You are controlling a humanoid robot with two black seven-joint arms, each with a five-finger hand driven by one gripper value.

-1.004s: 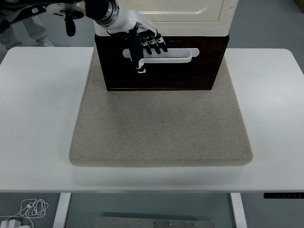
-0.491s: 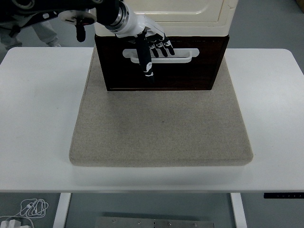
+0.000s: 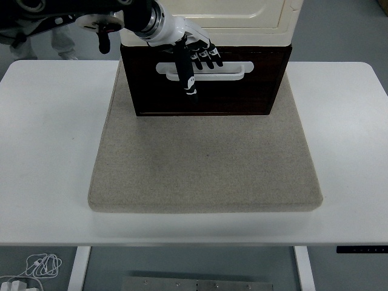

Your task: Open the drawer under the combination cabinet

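The combination cabinet has a cream upper part (image 3: 242, 18) and a dark brown drawer (image 3: 242, 94) below it, standing at the back of the mat. A white bar handle (image 3: 233, 74) runs across the drawer front. My left hand (image 3: 195, 60) reaches in from the top left and lies against the middle of the handle. Its fingertips (image 3: 209, 60) rest at the handle's slot and the thumb stretches straight down over the bar onto the drawer face. The fingers look relaxed, not closed round the bar. The drawer front sits flush. My right arm is out of view.
A grey felt mat (image 3: 206, 163) covers the middle of the white table (image 3: 48, 151), with the cabinet on its far end. A person's legs in light clothing (image 3: 57, 42) show at the top left, behind the table. Cables (image 3: 39, 265) lie on the floor at the bottom left.
My left hand slid to the right along the handle, then settled. The drawer has not moved.
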